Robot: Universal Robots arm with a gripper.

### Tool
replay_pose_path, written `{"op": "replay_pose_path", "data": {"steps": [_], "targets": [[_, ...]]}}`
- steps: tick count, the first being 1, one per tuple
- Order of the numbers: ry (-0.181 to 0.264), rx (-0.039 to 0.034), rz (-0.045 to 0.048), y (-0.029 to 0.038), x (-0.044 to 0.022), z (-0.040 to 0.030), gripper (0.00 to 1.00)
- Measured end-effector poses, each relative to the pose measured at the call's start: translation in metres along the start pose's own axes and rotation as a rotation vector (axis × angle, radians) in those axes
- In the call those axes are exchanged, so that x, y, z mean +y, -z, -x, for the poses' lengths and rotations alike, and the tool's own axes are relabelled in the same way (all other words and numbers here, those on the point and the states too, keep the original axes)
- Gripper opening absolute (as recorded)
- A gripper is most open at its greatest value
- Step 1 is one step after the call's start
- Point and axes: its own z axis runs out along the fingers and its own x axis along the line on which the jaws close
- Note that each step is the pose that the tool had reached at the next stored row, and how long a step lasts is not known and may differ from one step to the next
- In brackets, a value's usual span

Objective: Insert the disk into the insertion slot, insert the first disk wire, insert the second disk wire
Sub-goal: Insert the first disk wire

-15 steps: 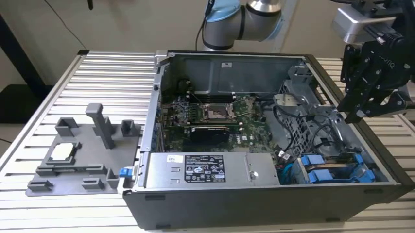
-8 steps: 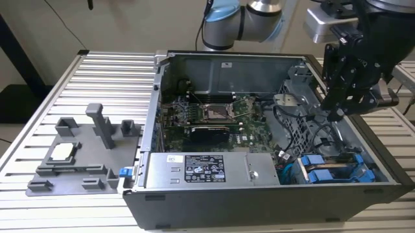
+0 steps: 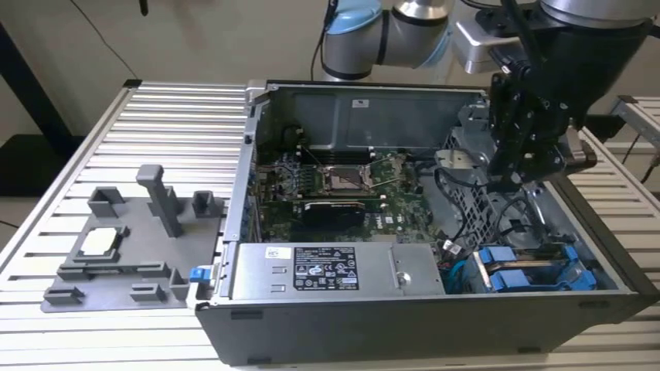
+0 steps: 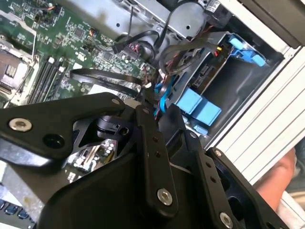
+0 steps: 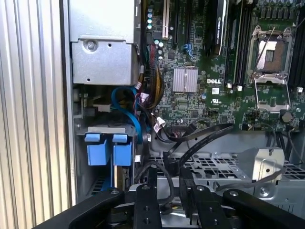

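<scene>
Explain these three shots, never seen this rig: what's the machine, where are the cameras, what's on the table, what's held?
It is one robot arm with a black gripper. The exterior view looks from off the arm at an open computer case on a slatted metal table; a grey fixture plate lies beside it. Both wrist views ride on the arm, looking into the case at the motherboard, black cables and blue carrier handles. The gripper hangs over the drive cage. Whether it holds anything, I cannot tell.

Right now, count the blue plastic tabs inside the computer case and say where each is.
4. They sit in pairs in the computer case's corner, exterior view's right: one pair nearer the motherboard, the other nearer the outer wall. Cables may hide more.
</scene>
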Motion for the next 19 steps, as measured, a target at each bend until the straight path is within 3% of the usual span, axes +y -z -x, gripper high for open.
{"op": "replay_pose_path", "data": {"steps": [6,19], "targets": [[0.023,0.0004,0.0008,-0.0040,0.0056,0.0019,0.33],[0.028,0.0010,-0.0016,-0.0055,0.0061,0.0019,0.33]]}}
